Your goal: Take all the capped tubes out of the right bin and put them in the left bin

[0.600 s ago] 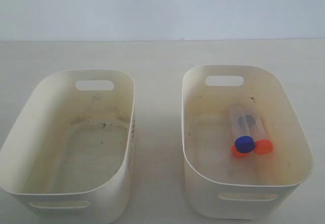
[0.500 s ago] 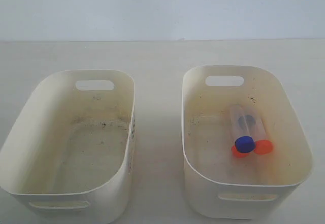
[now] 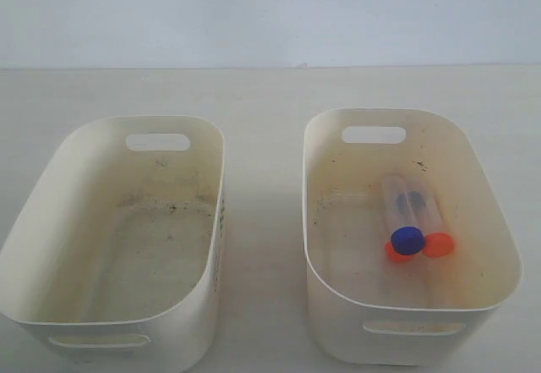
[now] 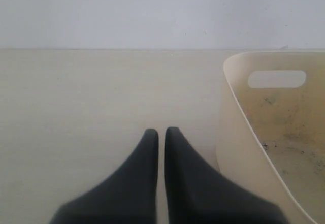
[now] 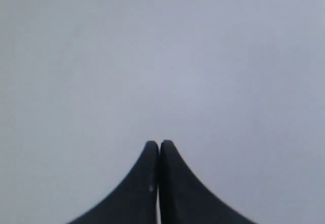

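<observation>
Lying in right bin [image 3: 308, 189]: the capped tubes [image 3: 412, 221], two blue caps and two orange showing, are resting together on its floor.
Left bin [image 3: 221, 163]: holding no tubes.
Progress: you are starting from nothing moved; every tube is waiting.
Left gripper [image 4: 161, 131]: pressed nearly together, empty, over the table [image 3: 262, 94] beside the left bin.
Right gripper [image 5: 159, 144]: pressed together, empty.

Table [image 3: 262, 94], perhaps wood, left bin [image 3: 182, 343], right bin [image 3: 338, 322]
</observation>
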